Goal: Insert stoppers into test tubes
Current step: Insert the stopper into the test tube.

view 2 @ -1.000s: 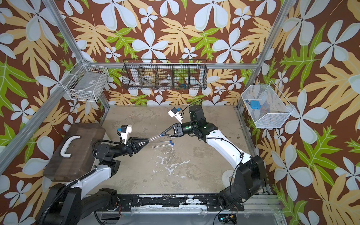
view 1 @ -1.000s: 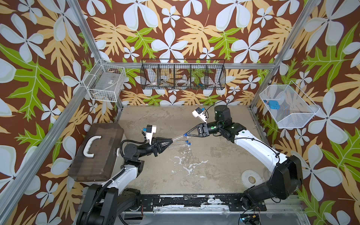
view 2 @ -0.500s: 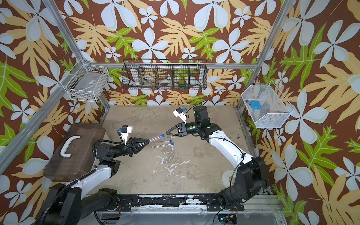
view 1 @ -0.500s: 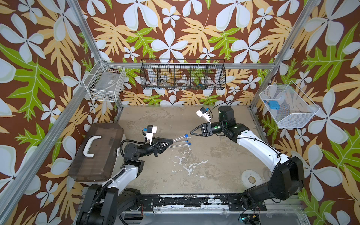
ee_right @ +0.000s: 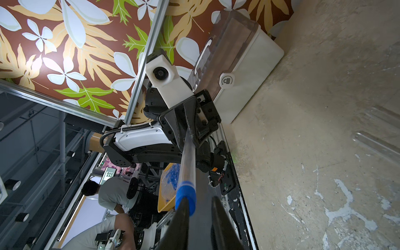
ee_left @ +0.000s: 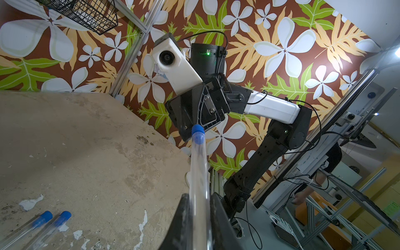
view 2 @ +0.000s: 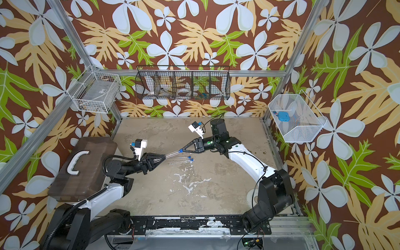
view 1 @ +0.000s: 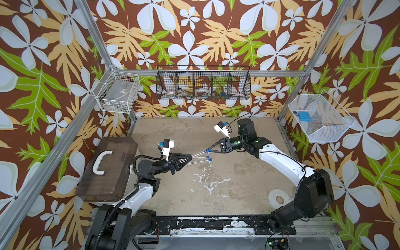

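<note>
My left gripper (view 1: 190,156) (ee_left: 198,197) is shut on a clear test tube (view 1: 198,153) (ee_left: 198,173) and holds it slanting up over the table toward the right arm. A blue stopper (view 1: 207,150) (ee_left: 197,129) (ee_right: 185,192) sits in that tube's far end. My right gripper (view 1: 209,149) (ee_right: 199,198) is at that end. Its jaws stand a little apart with nothing between them, and one finger rests against the stopper. Two more test tubes (view 1: 199,160) (ee_left: 32,229) lie side by side on the table just below, each with a blue stopper (view 1: 208,156) (view 1: 211,160) in it.
A brown-lidded case (view 1: 108,168) stands at the table's left edge beside the left arm. Wire baskets (view 1: 203,85) (view 1: 116,93) hang on the back wall. A white mesh basket (view 1: 324,129) on the right wall holds a light-blue square object (view 1: 304,115). A white disc (view 1: 279,197) lies at the front right.
Half a second ago the right gripper had drawn back from the tube's stoppered end; now its tip is against the stopper again. The left gripper and its tube have not moved.
</note>
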You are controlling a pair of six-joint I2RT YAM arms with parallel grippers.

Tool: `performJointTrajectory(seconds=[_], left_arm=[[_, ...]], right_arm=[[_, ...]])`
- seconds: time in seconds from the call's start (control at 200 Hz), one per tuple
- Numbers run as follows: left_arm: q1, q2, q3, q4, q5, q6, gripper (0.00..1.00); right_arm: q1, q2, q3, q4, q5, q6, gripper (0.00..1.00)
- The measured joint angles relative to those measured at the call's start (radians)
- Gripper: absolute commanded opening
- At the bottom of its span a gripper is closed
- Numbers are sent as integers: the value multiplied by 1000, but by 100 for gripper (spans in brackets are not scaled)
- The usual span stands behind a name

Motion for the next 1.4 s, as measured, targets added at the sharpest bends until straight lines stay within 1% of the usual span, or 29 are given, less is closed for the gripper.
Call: performJointTrajectory(seconds=[0.531,0.971,1.141,1.231,1.401], left_arm=[[0,2,0,-1,3,0,0],[3,3,0,-2,3,8,0],[3,3,-3,-5,0,10,0],[3,3,-3,-8,0,31,0],[3,0,-2,-42,-8,68,0]], right_arm=[[14,-1,5,0,-1,-2,13],[37,7,17,0,18,-6,0],[38,11,22,-5,20,-6,0],[39,13,32,-19,23,-11,0],[48,31,88,-116,66,-67,0]])
